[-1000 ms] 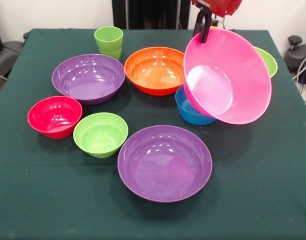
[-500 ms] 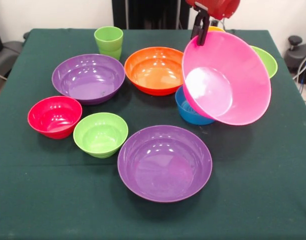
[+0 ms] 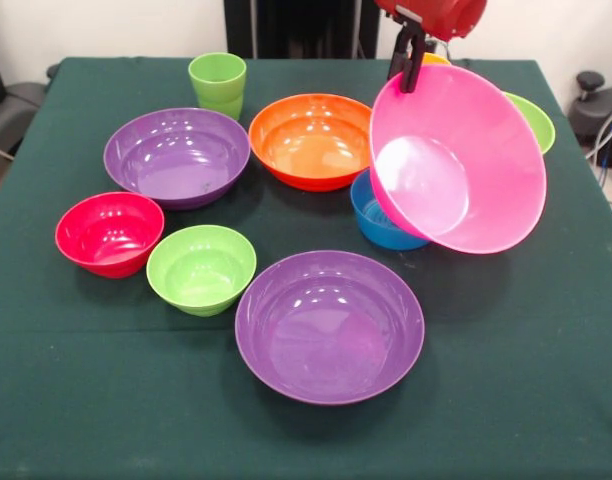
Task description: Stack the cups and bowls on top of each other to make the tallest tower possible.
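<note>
Pink bowl, huge glossy round plastic: held tilted above the green-clothed counter by gripper fingers pinching its upper rim, over the small blue bowl, seemingly as tower base, nothing stacked yet.

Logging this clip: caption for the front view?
Gripper holds the pink bowl by its rim, tilted above the blue bowl.

Tabletop covered in dark green cloth. Pale wall behind. Black office chair at left edge; another dark chair at right.
</note>
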